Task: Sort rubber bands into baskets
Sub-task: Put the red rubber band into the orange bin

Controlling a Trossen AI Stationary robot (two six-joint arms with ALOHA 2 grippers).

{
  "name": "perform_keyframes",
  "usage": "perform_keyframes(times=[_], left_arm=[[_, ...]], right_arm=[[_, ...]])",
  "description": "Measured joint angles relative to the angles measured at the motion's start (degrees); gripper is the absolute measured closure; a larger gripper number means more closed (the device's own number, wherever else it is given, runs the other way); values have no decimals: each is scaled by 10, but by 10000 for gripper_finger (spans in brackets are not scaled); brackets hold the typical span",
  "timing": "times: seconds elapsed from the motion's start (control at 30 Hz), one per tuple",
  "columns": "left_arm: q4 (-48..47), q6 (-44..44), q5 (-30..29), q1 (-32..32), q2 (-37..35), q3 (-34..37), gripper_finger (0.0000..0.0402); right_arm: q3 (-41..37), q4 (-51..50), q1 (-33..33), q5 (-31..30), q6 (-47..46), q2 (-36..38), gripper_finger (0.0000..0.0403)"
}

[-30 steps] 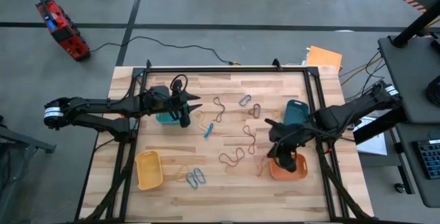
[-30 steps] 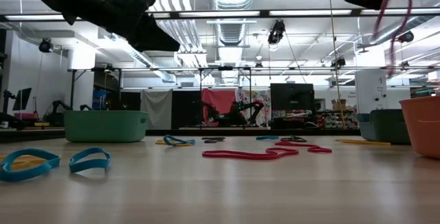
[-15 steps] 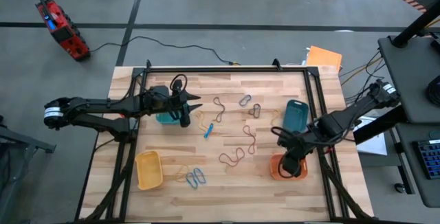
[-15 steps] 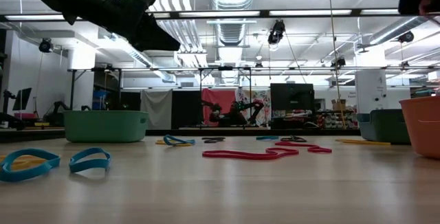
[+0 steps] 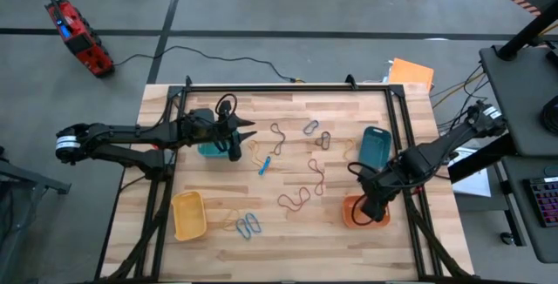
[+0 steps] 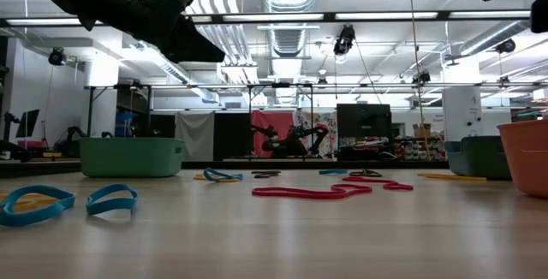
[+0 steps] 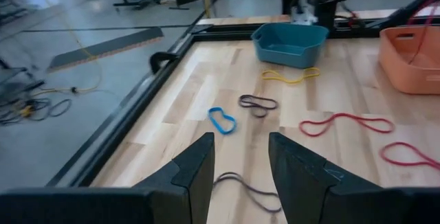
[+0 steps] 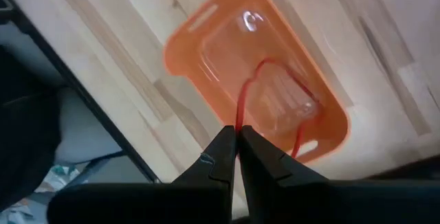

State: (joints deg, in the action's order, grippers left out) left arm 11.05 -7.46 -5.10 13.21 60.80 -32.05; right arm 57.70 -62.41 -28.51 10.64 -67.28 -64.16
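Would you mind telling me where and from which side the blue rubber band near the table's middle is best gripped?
The blue rubber band lies flat and folded into a narrow strip with its upper end touching a yellow band. Come straight down with the left gripper, which hovers open nearby, jaws set across the strip's middle to pinch both strands.

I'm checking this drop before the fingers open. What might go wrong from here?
1. The right gripper is shut on a red band dangling into the orange basket; part of the loop may drape over the rim when released.
2. The band could cling to the fingers and lift back out.
3. The gripper hangs near the basket's edge, so a nudge might shift it.
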Motion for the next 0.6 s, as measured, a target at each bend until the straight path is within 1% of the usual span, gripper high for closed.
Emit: perform_keyframes(times=[0.2, 0.6], left_arm=[[0, 0, -33, 0, 0, 0, 279], [0, 0, -34, 0, 0, 0, 279]], right_arm=[[-1, -3, 0, 5, -2, -22, 391], [-2, 4, 0, -1, 61, -85, 391]])
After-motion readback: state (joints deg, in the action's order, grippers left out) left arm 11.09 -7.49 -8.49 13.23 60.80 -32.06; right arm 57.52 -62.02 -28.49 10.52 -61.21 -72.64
